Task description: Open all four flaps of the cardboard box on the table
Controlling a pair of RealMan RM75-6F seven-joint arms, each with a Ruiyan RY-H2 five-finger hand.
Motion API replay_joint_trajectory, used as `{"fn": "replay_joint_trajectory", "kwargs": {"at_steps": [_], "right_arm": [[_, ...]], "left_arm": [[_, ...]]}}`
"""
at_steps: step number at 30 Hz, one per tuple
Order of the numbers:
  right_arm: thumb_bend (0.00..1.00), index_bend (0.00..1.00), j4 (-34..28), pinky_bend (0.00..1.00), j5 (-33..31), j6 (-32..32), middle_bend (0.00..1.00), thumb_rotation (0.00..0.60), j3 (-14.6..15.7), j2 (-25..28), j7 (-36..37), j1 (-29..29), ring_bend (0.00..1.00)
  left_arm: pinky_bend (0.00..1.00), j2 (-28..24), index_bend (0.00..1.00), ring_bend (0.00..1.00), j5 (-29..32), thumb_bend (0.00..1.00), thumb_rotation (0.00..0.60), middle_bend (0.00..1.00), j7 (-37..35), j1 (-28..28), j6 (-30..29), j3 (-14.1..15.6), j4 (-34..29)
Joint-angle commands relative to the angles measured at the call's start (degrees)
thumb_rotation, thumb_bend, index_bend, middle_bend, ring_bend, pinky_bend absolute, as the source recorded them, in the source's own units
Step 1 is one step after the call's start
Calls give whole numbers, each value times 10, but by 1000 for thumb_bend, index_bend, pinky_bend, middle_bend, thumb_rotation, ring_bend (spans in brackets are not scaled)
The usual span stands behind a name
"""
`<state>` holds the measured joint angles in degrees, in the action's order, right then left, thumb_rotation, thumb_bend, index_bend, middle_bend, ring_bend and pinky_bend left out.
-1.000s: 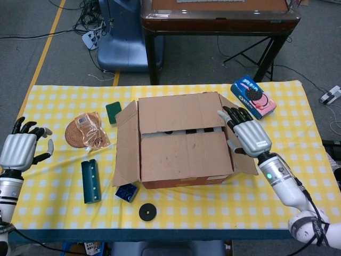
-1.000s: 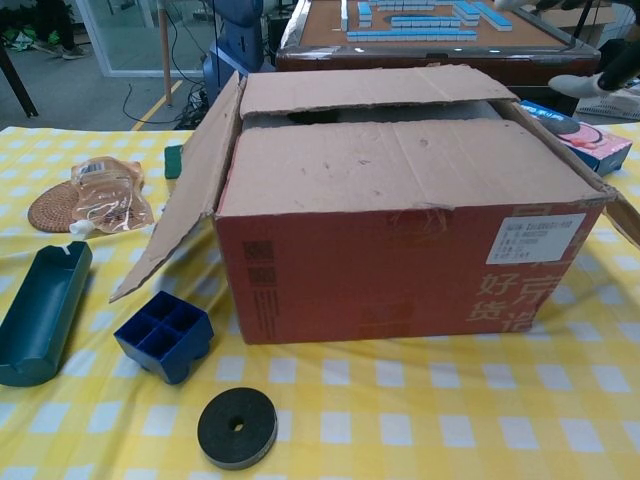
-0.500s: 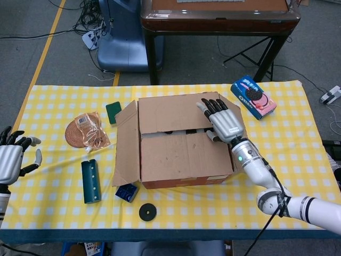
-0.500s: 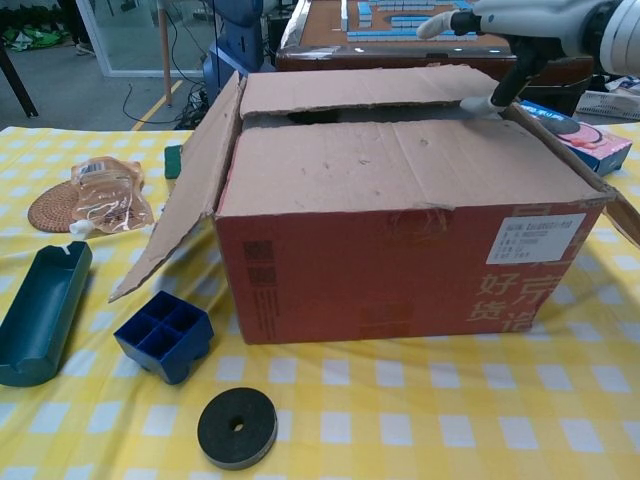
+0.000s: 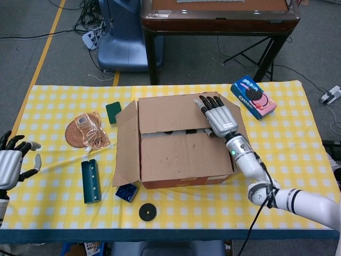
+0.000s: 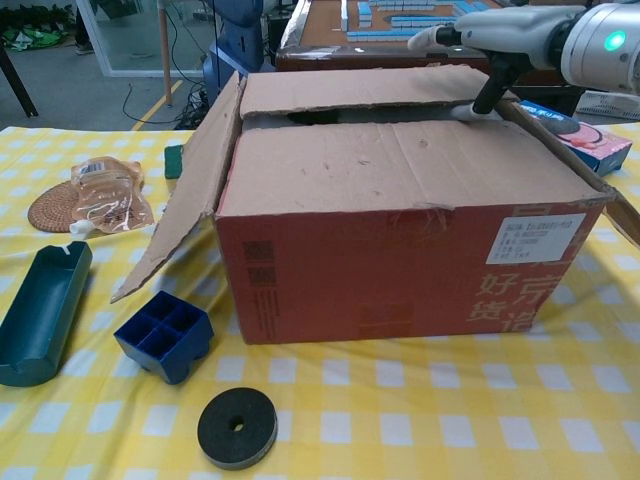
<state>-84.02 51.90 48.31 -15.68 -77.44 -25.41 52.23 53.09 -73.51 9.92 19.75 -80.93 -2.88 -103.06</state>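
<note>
The cardboard box (image 5: 181, 160) stands mid-table, red-sided in the chest view (image 6: 400, 270). Its left flap (image 5: 127, 144) and right flap (image 5: 241, 124) are folded outward. The far flap (image 5: 168, 113) and near flap (image 5: 184, 156) lie closed, with a narrow gap between them. My right hand (image 5: 217, 117) lies flat over the right end of the far flap, fingers stretched out. The chest view shows this hand (image 6: 505, 35) above the flap, its thumb reaching down to the flap's edge at the gap. My left hand (image 5: 13, 160) hovers open at the table's left edge, far from the box.
A cookie box (image 5: 253, 96) lies at the back right. Left of the cardboard box are a green block (image 5: 113, 112), a snack bag (image 5: 90, 130) on a wicker coaster, and a teal holder (image 5: 90, 180). A blue divided tray (image 6: 165, 335) and a black disc (image 6: 237, 427) lie in front.
My right hand has moved from the right flap leftward onto the far flap's right end. My left hand has drawn back toward the table's left edge.
</note>
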Motion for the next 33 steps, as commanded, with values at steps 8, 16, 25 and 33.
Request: {"fn": "replay_joint_trajectory", "kwargs": {"at_steps": [8,16,25,33], "right_arm": [[327,0,50,28,0,20,0,600,-30,-10,19,26,0],[327,0,120,28,-34,5,0,600,-64,-25,13,70,0],[327,0,238,28,-93,-31,0,600,-85,-70,-17,136,0],[327,0,366,28,-128,-60,0,600,-100,-127,-25,188,0]], "left_arm": [[0,-1,443,176,-2,562,225,406,-11,-15,7,-7,8],[0,0,444,176,-10,562,224,406,-16,-22,11,-13,9],[0,-6,444,176,-11,562,224,406,-25,-36,12,-17,10],[0,-13,444,176,-12,561,224,399,-32,-49,9,-19,9]]}}
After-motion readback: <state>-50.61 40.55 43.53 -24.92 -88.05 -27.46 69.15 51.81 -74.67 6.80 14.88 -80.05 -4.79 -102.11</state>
